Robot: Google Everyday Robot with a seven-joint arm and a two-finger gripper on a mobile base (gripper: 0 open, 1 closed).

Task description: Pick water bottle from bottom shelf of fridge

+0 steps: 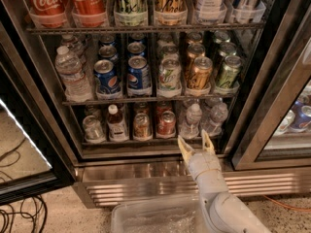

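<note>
nothing grabbed yet: the water bottle [193,122] stands on the fridge's [146,181] bottom shelf [127,141]. the gripper [194,142] hovers just in front of that bottle, fingers spread and empty; reach, squeeze and lift remain.

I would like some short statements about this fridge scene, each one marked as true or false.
1. The tool is open and sits at the front of the bottom shelf. True.
2. The tool grips the water bottle. False: the bottle stands free on the shelf, just behind the tool.
3. A red-capped bottle stands on the bottom shelf, to the left of the water bottle. True.
4. The blue Pepsi cans are on the bottom shelf. False: the Pepsi cans are one shelf higher.
</note>
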